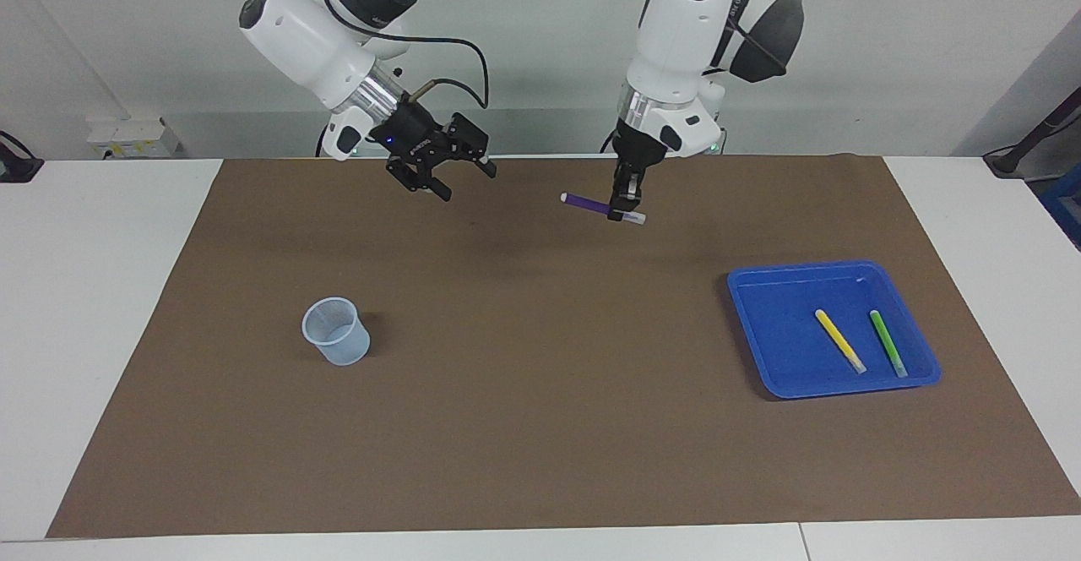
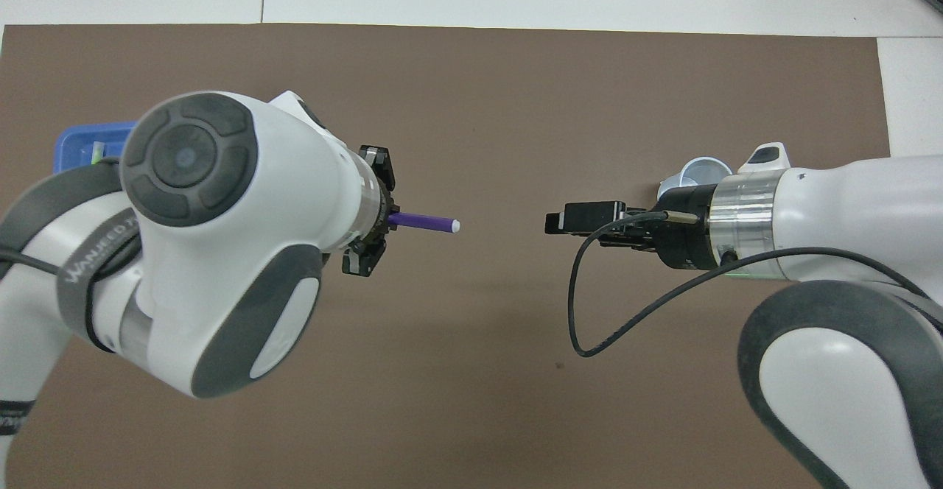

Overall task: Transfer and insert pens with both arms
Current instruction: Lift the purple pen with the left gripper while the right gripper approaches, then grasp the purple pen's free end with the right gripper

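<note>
My left gripper (image 1: 622, 209) is shut on the purple pen (image 1: 589, 203), holding it near its pale cap end, in the air over the brown mat's middle. The pen (image 2: 423, 222) lies about level, and its free end points toward my right gripper (image 2: 561, 222). The left gripper (image 2: 381, 218) is mostly hidden under its own wrist in the overhead view. My right gripper (image 1: 467, 182) hangs open and empty, facing the pen with a gap between them. The yellow pen (image 1: 839, 340) and the green pen (image 1: 888, 343) lie side by side in the blue tray (image 1: 773, 333).
A pale translucent cup (image 1: 336, 332) stands upright on the mat toward the right arm's end, partly covered by the right wrist in the overhead view (image 2: 698, 174). The blue tray (image 2: 81, 146) sits toward the left arm's end. White table borders the mat (image 1: 540, 392).
</note>
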Available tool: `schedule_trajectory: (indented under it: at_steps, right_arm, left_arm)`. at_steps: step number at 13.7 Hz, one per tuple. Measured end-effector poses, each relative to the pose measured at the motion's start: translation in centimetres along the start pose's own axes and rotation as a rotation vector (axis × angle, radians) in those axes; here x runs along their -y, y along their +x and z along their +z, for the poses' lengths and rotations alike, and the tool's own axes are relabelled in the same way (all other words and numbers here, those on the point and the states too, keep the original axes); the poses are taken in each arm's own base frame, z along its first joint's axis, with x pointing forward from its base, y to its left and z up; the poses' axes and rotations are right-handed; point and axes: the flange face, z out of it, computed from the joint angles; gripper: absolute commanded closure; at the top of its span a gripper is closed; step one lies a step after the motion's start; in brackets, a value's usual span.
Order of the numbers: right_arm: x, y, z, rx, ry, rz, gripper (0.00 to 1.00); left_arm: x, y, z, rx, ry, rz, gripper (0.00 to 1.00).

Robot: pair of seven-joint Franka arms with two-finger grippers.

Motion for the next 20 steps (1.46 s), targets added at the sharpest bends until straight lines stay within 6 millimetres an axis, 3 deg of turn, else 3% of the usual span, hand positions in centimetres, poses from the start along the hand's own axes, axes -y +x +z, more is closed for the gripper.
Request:
schedule_trajectory:
  at_steps: [2, 5, 8, 11, 20]
  right_arm:
    - [0.6, -0.3, 0.4, -0.001, 0.002, -0.011, 0.00]
    - [0.6, -0.5, 0.6, 0.008, 0.002, -0.037, 0.01]
    - [-0.3, -0.8, 0.3, 0.062, 0.040, -0.084, 0.04]
    - [-2.6, -0.1, -1.7, 0.081, 0.103, -0.086, 0.05]
    - [-1.8, 0.4, -2.4, 0.032, 0.211, -0.041, 0.13]
  left_arm:
    - [1.1, -3.0, 0.0, 0.016, -0.014, -0.025, 1.00]
    - [1.6, -5.3, -0.4, 0.049, -0.060, -0.064, 1.00]
    - [1.3, -5.7, -0.8, 0.074, -0.100, -0.096, 1.00]
    - [1.0, -5.8, -0.9, 0.088, -0.123, -0.111, 1.00]
    - [1.1, -7.0, -1.2, 0.119, -0.160, -0.135, 1.00]
